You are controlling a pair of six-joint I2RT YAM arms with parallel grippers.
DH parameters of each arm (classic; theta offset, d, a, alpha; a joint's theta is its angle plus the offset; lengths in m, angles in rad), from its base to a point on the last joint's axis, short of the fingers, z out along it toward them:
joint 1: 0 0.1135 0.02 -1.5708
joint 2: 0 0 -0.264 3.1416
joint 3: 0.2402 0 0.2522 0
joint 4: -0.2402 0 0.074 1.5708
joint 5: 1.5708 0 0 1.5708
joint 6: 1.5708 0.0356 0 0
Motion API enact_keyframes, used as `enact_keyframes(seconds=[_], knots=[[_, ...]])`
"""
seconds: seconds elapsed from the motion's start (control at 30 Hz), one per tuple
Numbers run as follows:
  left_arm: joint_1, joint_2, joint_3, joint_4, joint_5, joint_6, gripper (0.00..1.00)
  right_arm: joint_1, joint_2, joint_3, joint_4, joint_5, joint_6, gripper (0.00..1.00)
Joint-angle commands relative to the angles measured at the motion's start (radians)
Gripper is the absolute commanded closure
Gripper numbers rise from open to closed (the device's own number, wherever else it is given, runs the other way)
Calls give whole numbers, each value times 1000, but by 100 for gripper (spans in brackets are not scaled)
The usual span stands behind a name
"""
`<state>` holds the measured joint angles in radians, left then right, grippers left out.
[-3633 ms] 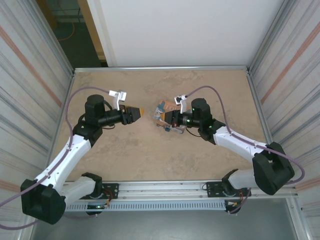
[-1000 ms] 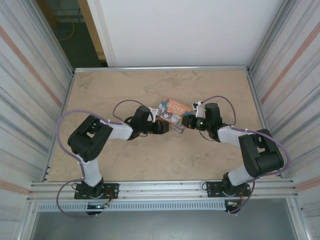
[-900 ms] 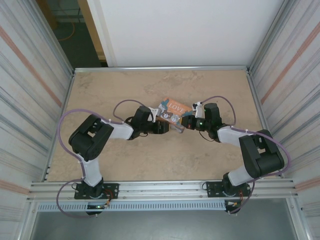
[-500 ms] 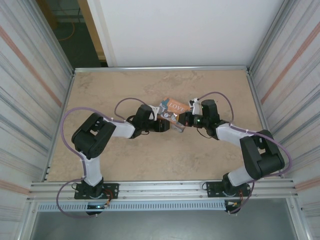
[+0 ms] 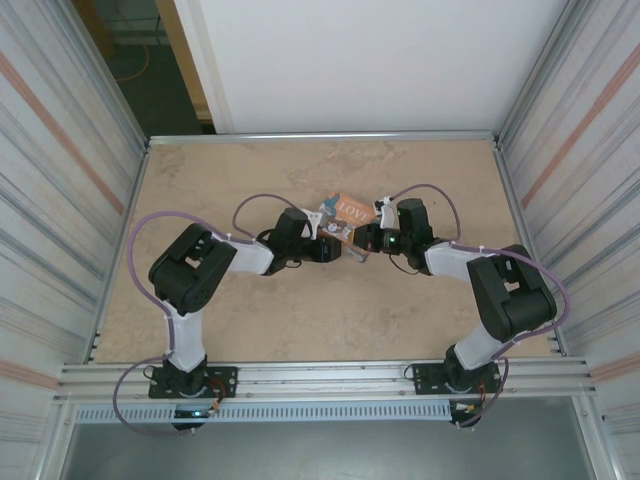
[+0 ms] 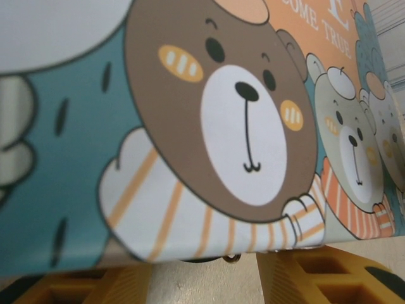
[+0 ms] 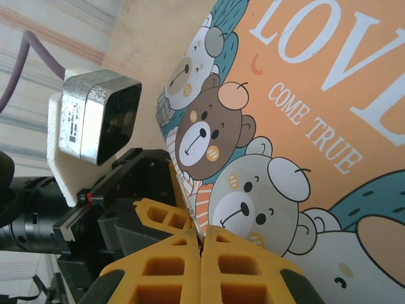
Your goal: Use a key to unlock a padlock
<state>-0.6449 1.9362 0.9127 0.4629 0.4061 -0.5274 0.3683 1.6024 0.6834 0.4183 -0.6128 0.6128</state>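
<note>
The colourful "LOVE" bear box (image 5: pixel 348 212) lies mid-table, and both grippers meet at its near edge. My right gripper (image 7: pixel 201 244) is shut on the key (image 7: pixel 184 185), a thin silvery blade that runs up along the box (image 7: pixel 304 114) edge. My left gripper (image 5: pixel 337 250) faces it from the left. In the left wrist view its yellow fingers (image 6: pixel 329 278) stand apart with bare table between them, under the box (image 6: pixel 190 126). A small metal loop (image 6: pixel 231 258) peeks out below the box edge. The padlock itself is hidden.
The left arm's yellow finger (image 7: pixel 158 215) and its wrist camera (image 7: pixel 95 114) sit right beside the key. Metal rails (image 5: pixel 320 135) and corrugated walls (image 5: pixel 60 200) border the beige table (image 5: pixel 220 180). Both purple cables (image 5: pixel 260 205) arch over the wrists.
Both grippers have crept closer to each other and to the box's near edge. The right one slid left; the left wrist moved slightly up and right.
</note>
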Motion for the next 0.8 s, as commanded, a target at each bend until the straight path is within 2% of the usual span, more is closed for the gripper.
enact_keyframes(seconds=[0.0, 0.77], knots=[[-30, 39, 24, 11, 7, 1, 52, 10, 24, -26, -24, 32, -8, 100], [-60, 55, 49, -43, -125, -20, 66, 31, 10, -25, -27, 37, -9, 100]])
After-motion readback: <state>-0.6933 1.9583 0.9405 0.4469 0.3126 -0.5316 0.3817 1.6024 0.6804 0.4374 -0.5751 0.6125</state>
